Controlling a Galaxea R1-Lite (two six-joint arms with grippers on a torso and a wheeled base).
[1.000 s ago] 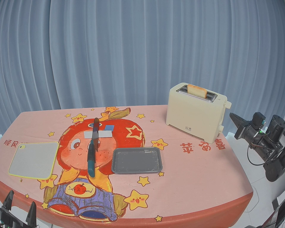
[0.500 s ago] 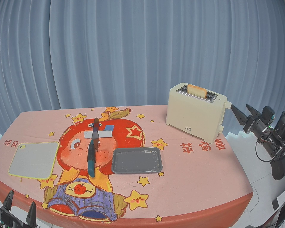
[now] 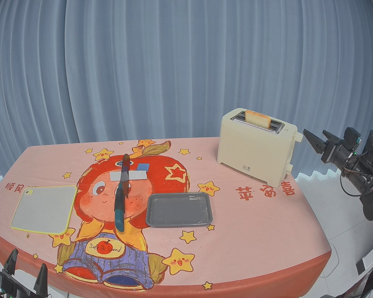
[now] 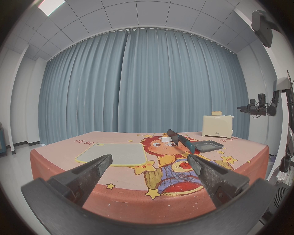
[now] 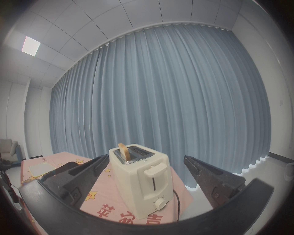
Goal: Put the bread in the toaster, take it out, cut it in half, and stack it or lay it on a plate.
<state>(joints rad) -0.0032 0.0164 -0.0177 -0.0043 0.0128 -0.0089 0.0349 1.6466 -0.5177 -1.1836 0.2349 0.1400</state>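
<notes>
- Seeing the tan bread slice [image 3: 258,118] standing in the cream toaster [image 3: 254,153]: loading done.
- I am holding the right claw [image 3: 314,134] spread beside it, the left claw [image 4: 150,159] spread too.
- Removal, cutting, plating pending.

Behind my bench [image 3: 256,236], draped in a pink cartoon cloth, a blue-grey pleated curtain [image 3: 175,70] spans the whole back of the room. Above the curtain runs a white tiled ceiling [image 4: 153,12] with one lit square panel [image 4: 51,5]. White walls [image 4: 18,101] flank the curtain, and a pale floor [image 3: 334,225] lies at its foot.
</notes>
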